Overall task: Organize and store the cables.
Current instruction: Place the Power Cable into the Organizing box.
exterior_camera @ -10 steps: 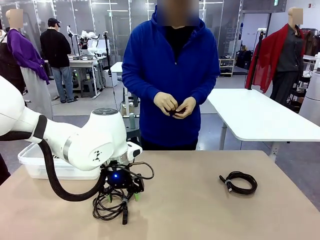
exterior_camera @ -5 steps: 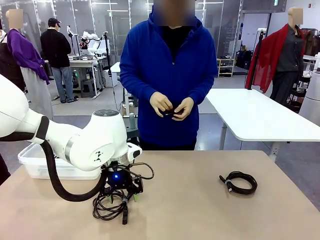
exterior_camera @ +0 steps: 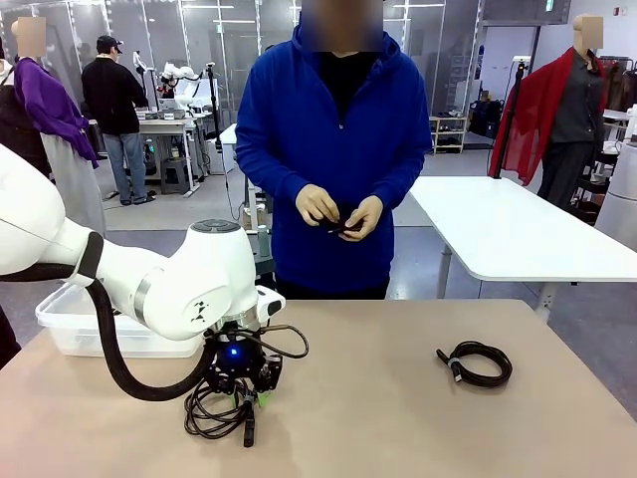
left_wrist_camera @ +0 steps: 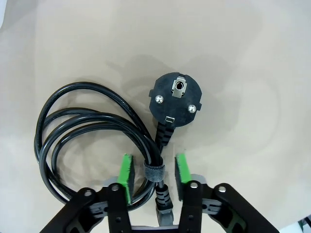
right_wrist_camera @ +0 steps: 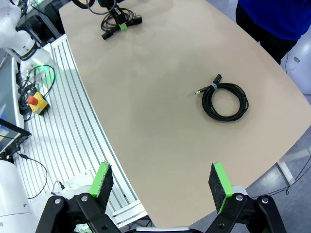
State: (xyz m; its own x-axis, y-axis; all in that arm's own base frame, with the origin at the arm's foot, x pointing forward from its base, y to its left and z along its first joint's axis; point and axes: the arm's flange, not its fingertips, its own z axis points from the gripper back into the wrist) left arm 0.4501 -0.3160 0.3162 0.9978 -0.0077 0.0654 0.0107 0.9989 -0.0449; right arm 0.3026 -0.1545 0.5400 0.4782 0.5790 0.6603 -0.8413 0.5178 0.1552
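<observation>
Lying near the front edge: a black power cable [left_wrist_camera: 97, 121], coiled in loose flat loops, sits on the worktop [exterior_camera: 378, 408] left of the middle.
Plug: its round two-pin plug [left_wrist_camera: 176, 99] lies face up on the worktop, just beside the coil.
Strap: a dark strap [left_wrist_camera: 154, 172] binds the strands together.
Left gripper: the left gripper [exterior_camera: 251, 396] points straight down over the coil and is closed in on the power cable at the strapped part, with a green pad [left_wrist_camera: 126, 171] on each side.
Slim cable: a smaller coil, the slim cable [exterior_camera: 498, 376], lies on the right half of the worktop, nearer the right edge and well apart from the first; a slim connector sticks out on its left. Nothing touches it.
Right gripper: the right gripper [right_wrist_camera: 160, 177] is spread wide, high over the worktop's edge, with nothing between its pads.
Bin: a clear plastic bin [exterior_camera: 60, 334] stands at the left edge toward the far corner, behind the left arm.
Person: a person stands at the far edge in a blue hooded top, both hands [exterior_camera: 343, 214] together around something small and dark.
</observation>
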